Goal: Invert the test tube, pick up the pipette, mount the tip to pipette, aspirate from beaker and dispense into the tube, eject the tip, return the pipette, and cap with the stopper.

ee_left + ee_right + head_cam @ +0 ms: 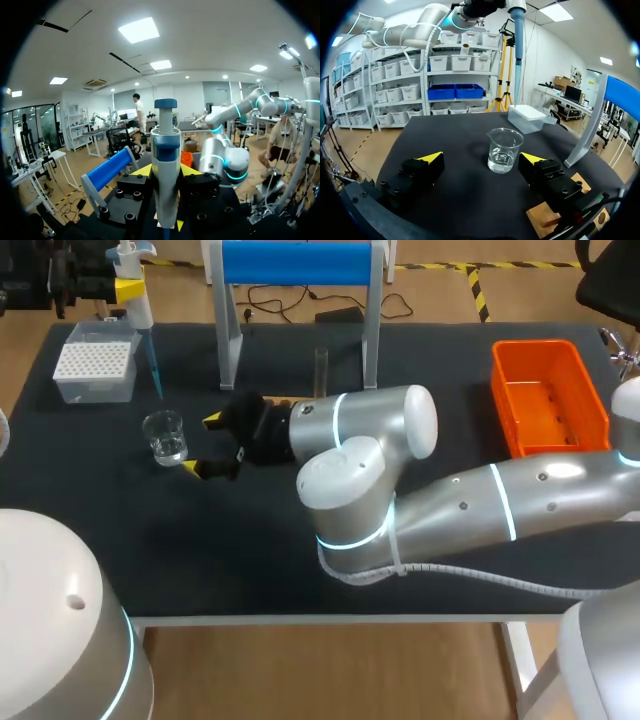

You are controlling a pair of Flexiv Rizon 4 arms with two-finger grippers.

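Two arms show in the head view. The right arm (470, 505) lies across the dark worktop (450, 390) from the right, and the right gripper (202, 444) sits low over the worktop with its fingers spread wide. The glass beaker (165, 437) stands just ahead of those fingers, not gripped. Far ahead of them, the left gripper (130, 285) holds the pipette (143, 310) upright, and its blue tip (155, 365) points down between the beaker and the white tip box (95, 362). Well behind the right fingers, the test tube (321, 370) stands upright by the blue-topped stand (297, 262). An orange bin (548, 395) sits further back still.

The left wrist view shows few of the worktop items. It does show the grasp: the left gripper (166, 172) has a yellow-tipped finger (142, 171) on each side of the pipette (165, 160), pinching its body, and the blue plunger cap rises above them. The right arm (222, 160) and the stand (107, 172) lie beyond.

The right wrist view looks along the worktop (465, 200). The right gripper (481, 159) has its fingers (431, 157) far apart. The beaker (505, 150), holding a little clear liquid, stands just ahead of them and off-centre in the gap, touching neither. The pipette's tip (517, 60) hangs above and beyond the beaker, outside the liquid, with the tip box (532, 116) behind. This view also shows a tan block (555, 215) lying beside one finger.
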